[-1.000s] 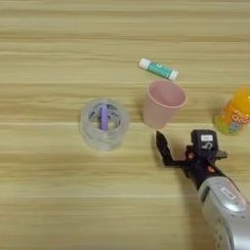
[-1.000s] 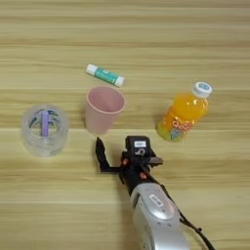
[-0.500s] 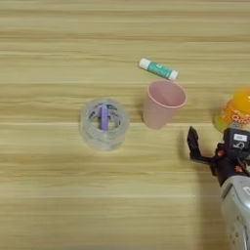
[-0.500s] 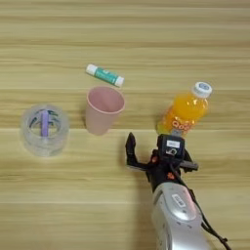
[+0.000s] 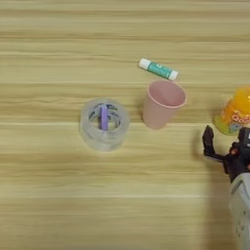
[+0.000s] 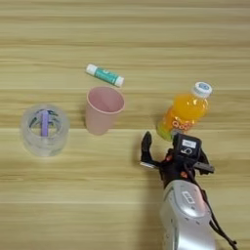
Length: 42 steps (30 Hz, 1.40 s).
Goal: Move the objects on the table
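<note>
A pink plastic cup (image 6: 104,110) stands upright near the middle of the table (image 6: 125,29). To its right an orange drink bottle (image 6: 184,113) with a white cap (image 6: 201,89) stands upright. At the left lies a wide clear tape roll (image 6: 45,129) with a purple strip inside. My right gripper (image 6: 175,149) sits just in front of the bottle's base. It is open, with one black finger (image 6: 145,148) spread to the left, and it holds nothing. The left eye view cuts off the bottle (image 5: 236,112) at its right edge.
A small green and white tube (image 6: 104,75) lies behind the cup. My silver forearm (image 6: 187,215) comes up from the bottom edge. Bare wood stretches across the far side and the near left.
My gripper has slid to the right, from in front of the cup to in front of the bottle. The cup, bottle, tape roll and tube have not moved.
</note>
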Motion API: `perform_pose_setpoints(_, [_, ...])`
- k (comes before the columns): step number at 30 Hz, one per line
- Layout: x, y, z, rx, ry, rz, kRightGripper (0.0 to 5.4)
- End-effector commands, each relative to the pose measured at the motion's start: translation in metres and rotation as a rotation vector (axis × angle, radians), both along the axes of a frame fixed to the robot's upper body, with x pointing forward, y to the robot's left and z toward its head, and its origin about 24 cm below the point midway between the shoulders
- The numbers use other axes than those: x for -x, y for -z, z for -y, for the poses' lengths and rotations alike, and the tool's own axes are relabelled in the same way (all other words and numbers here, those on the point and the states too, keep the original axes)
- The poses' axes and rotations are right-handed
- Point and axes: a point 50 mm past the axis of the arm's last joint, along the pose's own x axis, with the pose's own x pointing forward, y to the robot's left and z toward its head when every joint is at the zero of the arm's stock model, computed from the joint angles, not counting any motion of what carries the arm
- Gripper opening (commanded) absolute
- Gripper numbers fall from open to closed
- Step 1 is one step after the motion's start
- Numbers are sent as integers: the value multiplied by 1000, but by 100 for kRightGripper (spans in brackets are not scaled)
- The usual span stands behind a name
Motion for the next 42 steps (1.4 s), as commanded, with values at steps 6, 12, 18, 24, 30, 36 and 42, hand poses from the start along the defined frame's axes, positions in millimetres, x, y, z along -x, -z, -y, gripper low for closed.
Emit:
perform_pose_setpoints(6, [-24, -32, 16, 103, 9, 149, 538])
perform_pose_setpoints(12, [-31, -39, 23, 108, 17, 182, 538])
perform_pose_setpoints(18, [-37, -45, 28, 122, 10, 198, 538])
perform_pose_setpoints(24, [-46, -49, 32, 130, -8, 217, 538])
perform_pose_setpoints(30, [-52, -51, 33, 130, -24, 226, 538])
perform_pose_setpoints(36, [-59, -57, 35, 130, -40, 239, 538])
perform_pose_setpoints(42, [-65, -60, 41, 114, -34, 249, 538])
